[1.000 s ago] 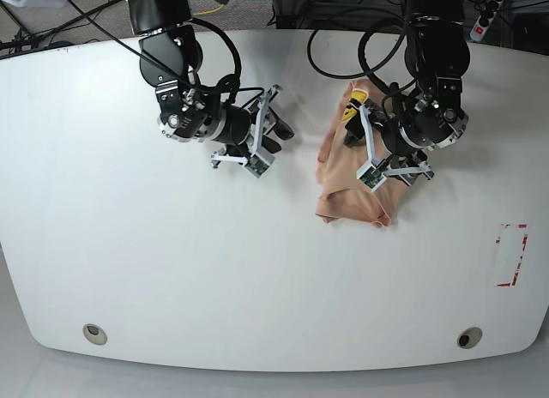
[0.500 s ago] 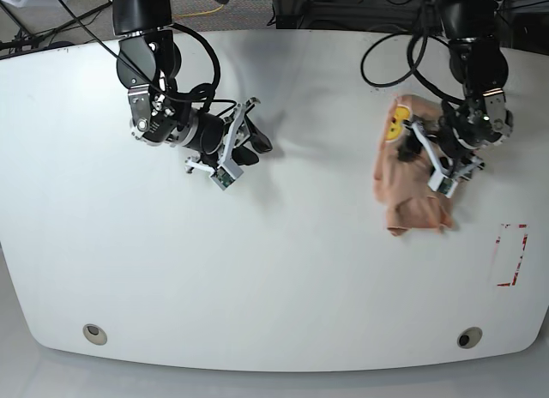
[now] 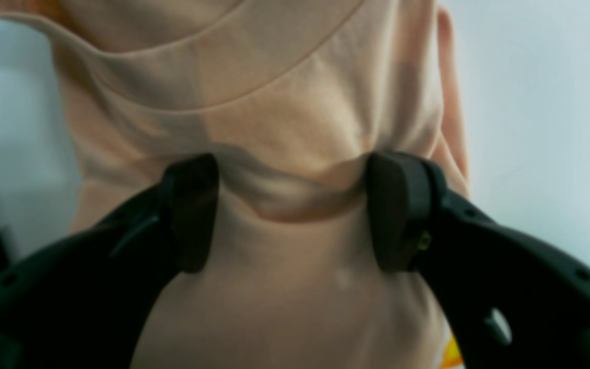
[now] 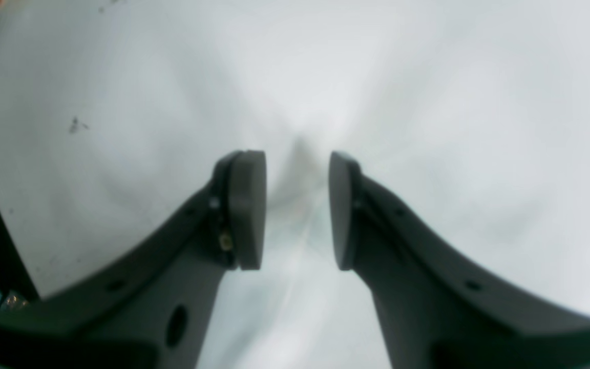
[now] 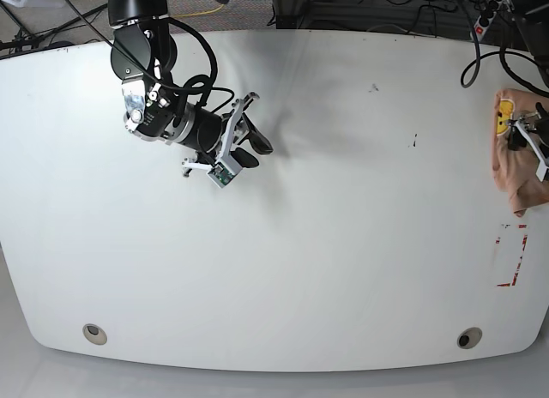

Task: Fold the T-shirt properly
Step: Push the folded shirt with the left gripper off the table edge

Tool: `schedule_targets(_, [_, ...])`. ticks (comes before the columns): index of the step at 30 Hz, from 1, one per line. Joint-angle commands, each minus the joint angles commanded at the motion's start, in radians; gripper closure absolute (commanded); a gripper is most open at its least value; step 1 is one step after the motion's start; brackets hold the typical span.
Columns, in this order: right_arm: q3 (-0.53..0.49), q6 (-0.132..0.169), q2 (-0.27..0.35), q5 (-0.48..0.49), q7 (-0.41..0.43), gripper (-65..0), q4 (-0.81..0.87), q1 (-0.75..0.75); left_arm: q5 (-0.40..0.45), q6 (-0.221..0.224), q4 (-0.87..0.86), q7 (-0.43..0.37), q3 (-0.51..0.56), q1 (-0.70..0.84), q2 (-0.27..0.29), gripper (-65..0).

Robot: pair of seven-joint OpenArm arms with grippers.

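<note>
The peach T-shirt (image 5: 509,158) lies bunched at the far right edge of the white table (image 5: 343,244), a yellow mark showing at its top. In the left wrist view the T-shirt (image 3: 285,102) fills the frame, its ribbed neck band across the top. My left gripper (image 3: 295,210) presses down on the cloth with its two black fingers (image 3: 192,210) apart. In the base view the left gripper (image 5: 525,141) is mostly cut off by the frame edge. My right gripper (image 5: 256,141) hovers over bare table at the upper left, and in its wrist view the right gripper (image 4: 297,210) is open with nothing between its fingers.
A red tape rectangle (image 5: 513,255) marks the table just below the T-shirt. Two round holes (image 5: 94,334) (image 5: 468,337) sit near the front edge. Cables and a power strip (image 5: 487,12) lie behind the table's far edge.
The left arm has dragged the T-shirt from the table's middle right out to the far right edge. The right arm has drifted slightly left and toward the front.
</note>
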Motion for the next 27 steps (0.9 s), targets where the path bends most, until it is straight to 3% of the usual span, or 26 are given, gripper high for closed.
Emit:
schedule_targets(5, [0.0,0.0,0.0,0.0,0.0,-18.7,0.002,0.0,0.0,0.0,0.026,0.0,-0.14,0.044,-0.017,-36.8])
schedule_targets(10, [0.0,0.0,-0.002,0.0,0.0,-18.7,0.002,0.0,0.0,0.0,0.204,0.048,-0.209,0.049,-0.011,-36.7])
schedule_targets(16, [0.0,0.0,0.003,0.0,0.0,-18.7,0.002,-0.002,0.0,0.0,0.382,0.13,-0.258,0.086,0.06,-36.7])
schedule_targets(20, [0.0,-0.002,0.003,0.0,0.005,-18.7,0.0,-0.002,0.0,0.0,0.514,0.129,-0.324,0.143,0.135,-36.7])
schedule_targets(27, [0.094,-0.002,0.0,-0.006,0.034,-18.7,-0.009,0.003,0.044,0.0,0.776,0.095,-0.333,0.144,0.397,-36.5])
